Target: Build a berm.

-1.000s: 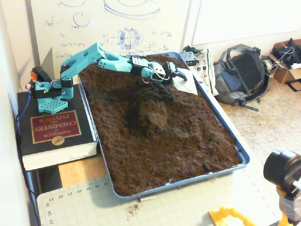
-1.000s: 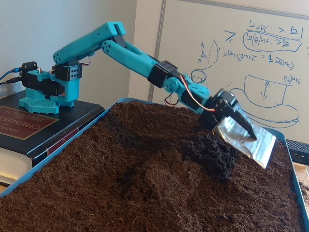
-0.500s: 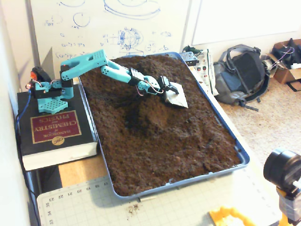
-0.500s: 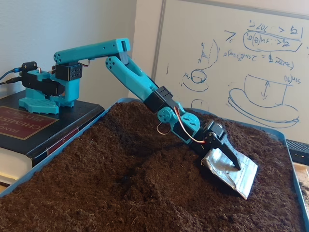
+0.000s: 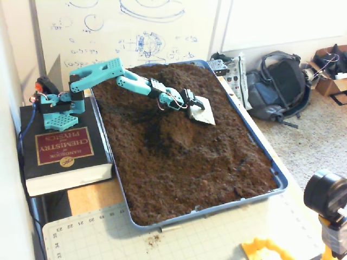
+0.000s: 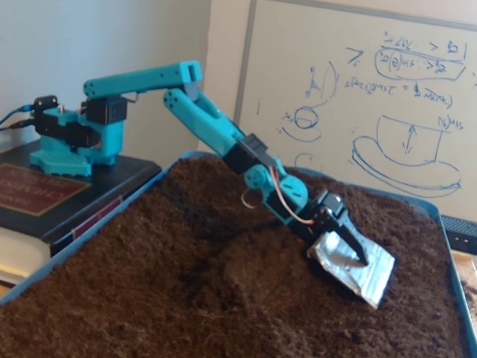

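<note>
A teal arm (image 5: 116, 76) reaches out from its base, which sits on a thick book (image 5: 59, 154) at the left of the high fixed view, and stretches over a blue tray (image 5: 246, 197) filled with dark brown soil (image 5: 217, 157). The end effector (image 5: 196, 106) is down at the soil surface near the far middle of the tray, with a flat silvery foil-covered blade (image 6: 356, 267) fixed to it; in the low fixed view the dark finger (image 6: 349, 245) lies along the top of the blade, and the blade's lower edge rests on the soil. Whether the end effector is clenched on the blade or the blade is simply mounted to it cannot be told. The berm (image 5: 176, 132) is a low mound of crumbly soil in the middle of the tray, just in front of and to the left of the blade in the high view, with a darker patch of soil along its left flank. A whiteboard (image 6: 373, 97) with blue sketches stands behind the tray, and a backpack (image 5: 279, 86) lies on the floor to the right.
</note>
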`<act>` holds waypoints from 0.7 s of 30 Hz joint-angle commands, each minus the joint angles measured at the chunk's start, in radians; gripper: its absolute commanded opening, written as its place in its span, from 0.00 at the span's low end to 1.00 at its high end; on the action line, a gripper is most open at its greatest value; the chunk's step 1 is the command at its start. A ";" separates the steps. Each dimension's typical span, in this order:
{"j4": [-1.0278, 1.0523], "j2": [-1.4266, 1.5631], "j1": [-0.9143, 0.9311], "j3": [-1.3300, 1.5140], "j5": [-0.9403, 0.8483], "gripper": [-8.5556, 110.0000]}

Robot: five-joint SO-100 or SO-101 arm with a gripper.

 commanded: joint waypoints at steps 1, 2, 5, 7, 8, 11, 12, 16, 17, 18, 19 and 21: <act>0.152 0.017 -0.021 0.002 0.006 0.08; 0.187 0.029 -0.020 0.003 0.006 0.08; 0.259 0.052 -0.020 0.012 0.006 0.08; 0.296 0.060 -0.020 0.015 0.008 0.08; 0.314 0.061 -0.020 0.015 0.008 0.08; 0.373 0.061 -0.025 0.008 0.008 0.08; 0.393 0.061 -0.026 0.005 0.008 0.08; 0.483 0.086 -0.028 0.015 0.008 0.08; 0.506 0.095 -0.028 0.018 0.008 0.08; 0.528 0.100 -0.028 0.020 0.008 0.08; 0.549 0.103 -0.028 0.020 0.008 0.08; 0.589 0.110 -0.028 0.020 0.008 0.08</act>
